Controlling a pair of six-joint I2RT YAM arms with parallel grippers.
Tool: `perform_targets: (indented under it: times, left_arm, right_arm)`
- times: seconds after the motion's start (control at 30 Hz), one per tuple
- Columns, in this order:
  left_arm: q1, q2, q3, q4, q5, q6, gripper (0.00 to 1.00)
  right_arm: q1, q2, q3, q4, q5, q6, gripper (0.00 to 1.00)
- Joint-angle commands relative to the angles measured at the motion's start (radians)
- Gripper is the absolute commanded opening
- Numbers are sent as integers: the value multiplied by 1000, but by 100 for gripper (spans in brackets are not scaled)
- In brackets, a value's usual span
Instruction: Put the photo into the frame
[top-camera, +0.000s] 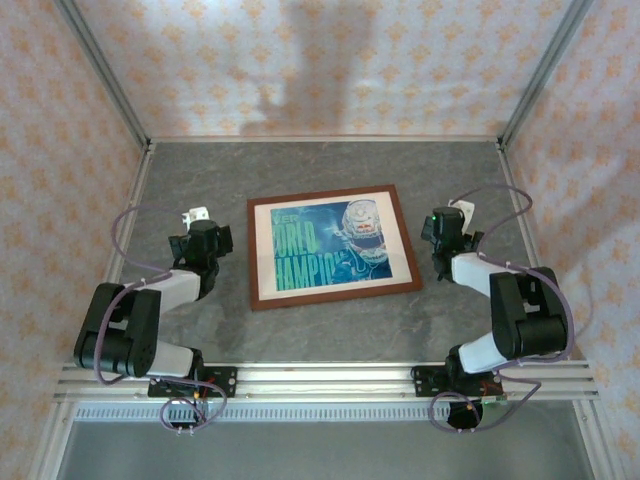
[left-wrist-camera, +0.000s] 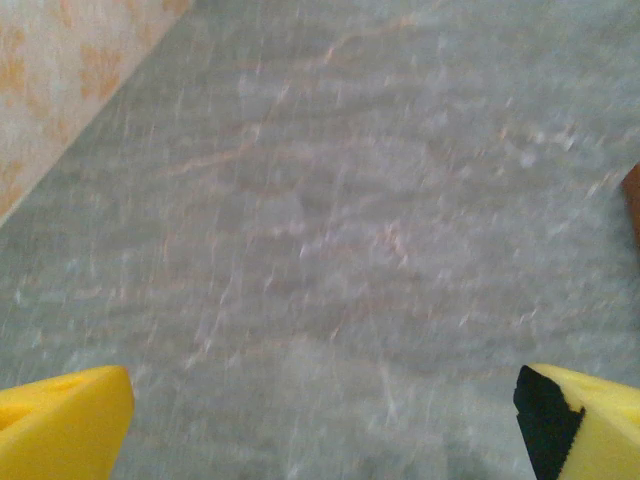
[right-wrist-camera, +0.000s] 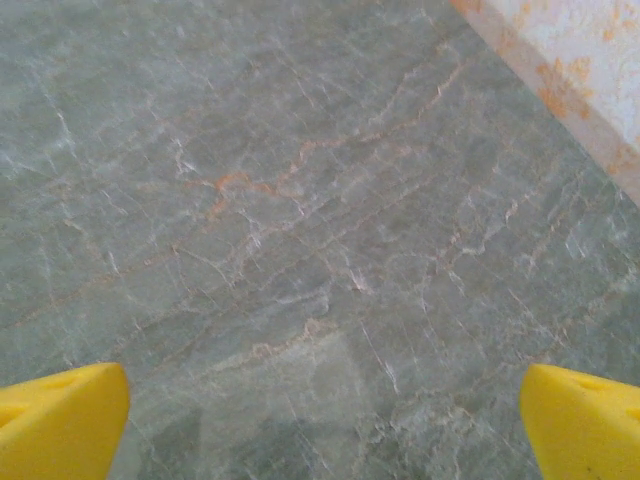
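The frame, thin dark reddish-brown moulding, lies flat in the middle of the table. Inside it sits the blue-and-teal photo with green lettering, bordered by a cream mat. My left gripper hovers left of the frame, apart from it; its yellow fingertips stand wide with only table between them, so it is open. A sliver of the frame's corner shows at that view's right edge. My right gripper hangs right of the frame, its fingertips also wide apart, open over bare table.
The grey marbled table is walled by patterned panels at the back and both sides, on aluminium posts. A wall base runs close to the right gripper. An aluminium rail carries both arm bases along the near edge.
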Motion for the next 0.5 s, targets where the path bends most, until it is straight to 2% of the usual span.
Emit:
perform_targets:
  times: [0.0,0.07,0.1,0.13,0.17,0.23,0.47]
  left_arm:
    - [12,60,-81,375,39,70,100]
    - [15,160,-130,610,67,93,100]
    - [16,145,-118,563,77,91,100]
    - [18,100,-87,405,75,71,100]
    - [22,99,-60,354,59,58,100]
    - [14,135,-77,461,38,79,100]
    - [9,130,-60,415,36,80,100]
  right_arm:
    - [-8,-41,-86,300,-10,-71,100]
    - [-8,-21,-146,419,-30,-83,100]
    - [-8,3,-168,486,-38,-93,100]
    - [-10,14,-172,502,-35,-90,100]
    - [-12,4,-151,438,-42,-80,100]
    - [-27,23,-126,415,-49,-65,100]
    - [-52,25,-112,385,-81,-45,100]
